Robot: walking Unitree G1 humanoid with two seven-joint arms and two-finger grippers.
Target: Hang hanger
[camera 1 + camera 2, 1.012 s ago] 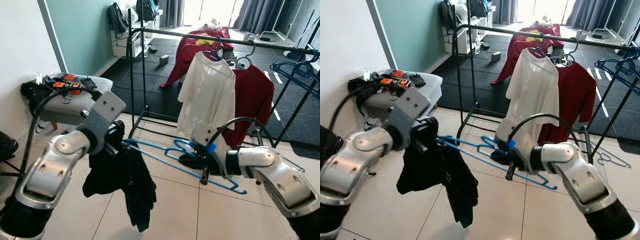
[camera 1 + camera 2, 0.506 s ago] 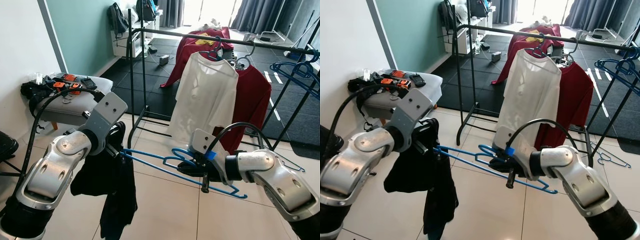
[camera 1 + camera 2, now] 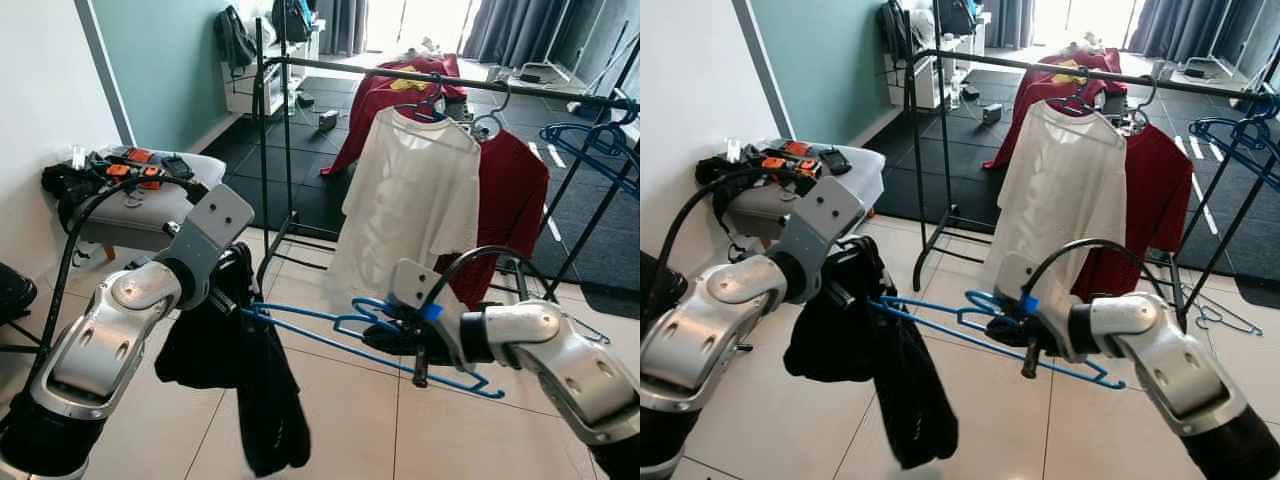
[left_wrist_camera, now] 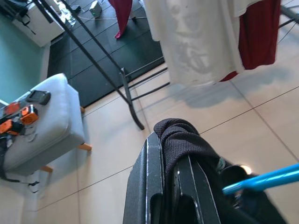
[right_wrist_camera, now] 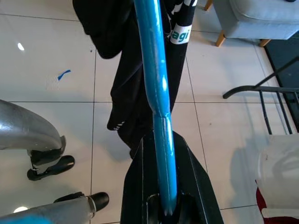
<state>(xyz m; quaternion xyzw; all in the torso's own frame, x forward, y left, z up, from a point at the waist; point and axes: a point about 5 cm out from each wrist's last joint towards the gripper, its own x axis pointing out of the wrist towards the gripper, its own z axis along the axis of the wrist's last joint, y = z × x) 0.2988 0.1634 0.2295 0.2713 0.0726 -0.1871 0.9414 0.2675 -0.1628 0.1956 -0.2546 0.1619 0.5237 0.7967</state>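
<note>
A blue hanger [image 3: 310, 333] lies nearly level above the tiled floor, held between my two arms. My right gripper [image 3: 395, 335] is shut on its bar close to the hook, and the bar runs out between the fingers [image 5: 156, 84]. My left gripper [image 3: 235, 295] is at the hanger's left end, shut on a black garment [image 3: 255, 390] that droops from that end towards the floor. The fabric bunches over the left fingers [image 4: 182, 137]. Behind stands the black clothes rack [image 3: 400, 75].
A white shirt [image 3: 415, 200] and a red shirt [image 3: 510, 200] hang on the rack. Blue hangers [image 3: 600, 140] hang at its right end. A grey stool [image 3: 150, 200] with small items stands at the left wall. The rack's base [image 5: 261, 91] crosses the floor.
The black garment has swung and now hangs lower and longer from the hanger's left end. The white shirt on the rack has swayed. Both grippers keep their hold.
</note>
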